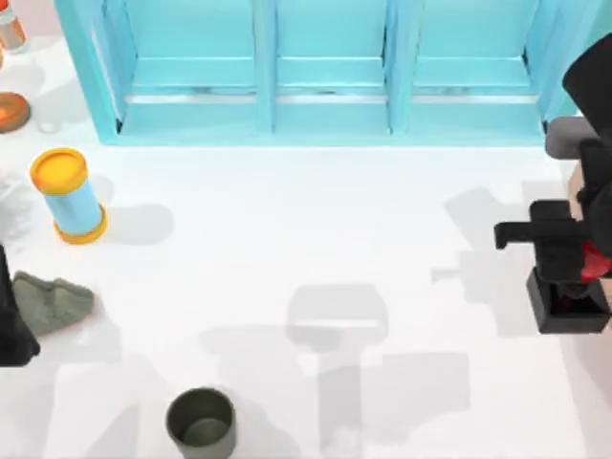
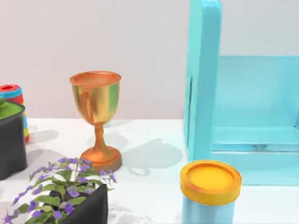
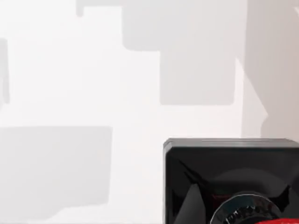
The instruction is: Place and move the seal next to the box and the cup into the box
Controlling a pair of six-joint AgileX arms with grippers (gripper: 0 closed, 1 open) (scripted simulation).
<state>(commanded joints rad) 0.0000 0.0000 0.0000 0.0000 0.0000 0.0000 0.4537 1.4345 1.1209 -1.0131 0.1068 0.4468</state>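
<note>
At the tabletop's right edge, the right gripper hangs over the seal; I cannot tell its fingers' state. The seal looks light and rigid, its glossy knob probably slippery. The cup stands near the front. The left arm is parked at the left.

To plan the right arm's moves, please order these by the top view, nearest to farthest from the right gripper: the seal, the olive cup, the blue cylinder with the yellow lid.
1. The seal: directly at the right gripper, by the table's right edge.
2. The cup: front of the table, left of centre.
3. The blue cylinder: far left side, farthest.
</note>
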